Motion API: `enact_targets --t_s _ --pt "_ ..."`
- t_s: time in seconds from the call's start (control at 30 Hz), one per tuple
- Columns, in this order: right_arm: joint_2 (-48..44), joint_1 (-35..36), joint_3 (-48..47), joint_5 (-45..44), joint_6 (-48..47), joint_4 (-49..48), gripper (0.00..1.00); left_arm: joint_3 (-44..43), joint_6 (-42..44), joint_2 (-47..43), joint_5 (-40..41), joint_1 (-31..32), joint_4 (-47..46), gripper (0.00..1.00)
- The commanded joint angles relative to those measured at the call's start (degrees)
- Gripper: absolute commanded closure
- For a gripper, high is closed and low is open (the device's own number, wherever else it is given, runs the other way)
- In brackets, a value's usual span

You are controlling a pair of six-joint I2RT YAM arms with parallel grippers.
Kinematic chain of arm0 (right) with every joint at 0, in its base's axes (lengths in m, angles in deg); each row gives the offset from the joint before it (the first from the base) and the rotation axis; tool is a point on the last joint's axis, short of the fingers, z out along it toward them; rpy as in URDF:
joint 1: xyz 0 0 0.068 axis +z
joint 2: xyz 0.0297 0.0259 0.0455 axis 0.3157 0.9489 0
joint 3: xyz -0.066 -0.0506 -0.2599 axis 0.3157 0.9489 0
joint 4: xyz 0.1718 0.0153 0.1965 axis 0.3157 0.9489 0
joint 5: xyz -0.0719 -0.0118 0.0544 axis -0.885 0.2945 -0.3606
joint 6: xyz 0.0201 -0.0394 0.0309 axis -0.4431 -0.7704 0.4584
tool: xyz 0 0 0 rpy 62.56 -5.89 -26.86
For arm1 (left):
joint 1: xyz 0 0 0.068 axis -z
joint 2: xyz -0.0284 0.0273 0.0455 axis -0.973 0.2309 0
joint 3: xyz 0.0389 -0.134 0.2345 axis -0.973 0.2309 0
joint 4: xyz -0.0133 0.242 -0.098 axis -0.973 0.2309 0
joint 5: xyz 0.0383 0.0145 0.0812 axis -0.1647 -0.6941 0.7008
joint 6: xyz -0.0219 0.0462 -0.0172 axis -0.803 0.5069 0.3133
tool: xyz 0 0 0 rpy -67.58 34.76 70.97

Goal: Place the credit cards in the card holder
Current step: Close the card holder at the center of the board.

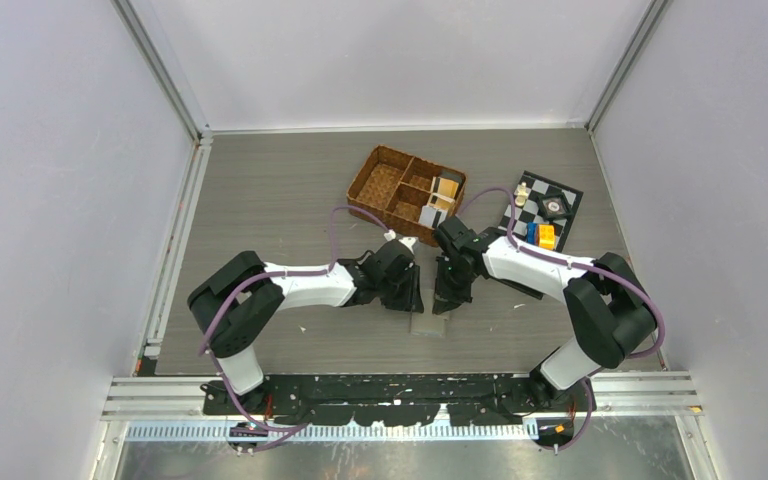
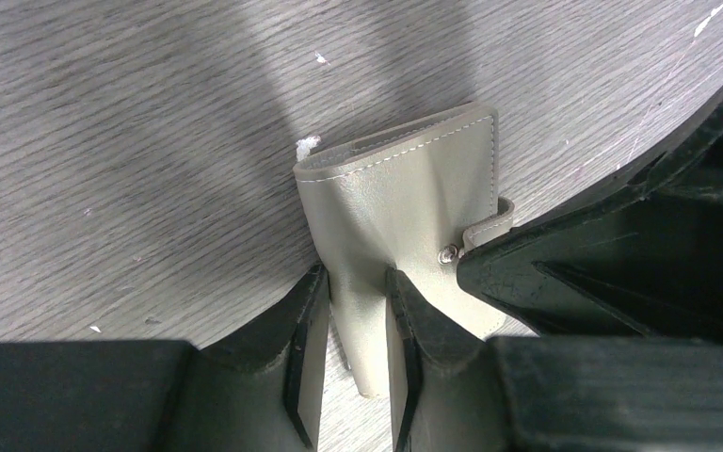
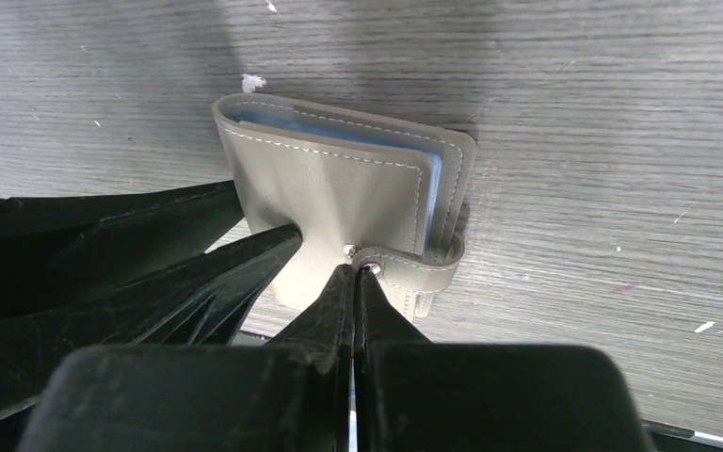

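From above, you see the card holder on the table between your left gripper and right gripper; left wrist: narrowly parted fingers pinch its cover; right wrist: fingers pressed fully together, tips at its snap tab.

Grey wood-grain table. At twelve o'clock, a brown wicker basket; at two o'clock, a checkered board. Toward six o'clock, the grey-olive card holder, a white crumb just beside.
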Motion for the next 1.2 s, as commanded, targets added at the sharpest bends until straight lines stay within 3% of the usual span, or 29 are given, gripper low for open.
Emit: enact_targets --t_s 0.0,1.17 --pt "-0.7 0.39 0.45 -0.04 0.93 -2.39 0.99 3.4 1.09 3.78 2.12 0.65 5.6 0.74" --pt "1.85 0.42 1.8 -0.46 2.04 -7.76 0.99 3.49 1.22 3.61 2.37 0.65 5.98 0.76"
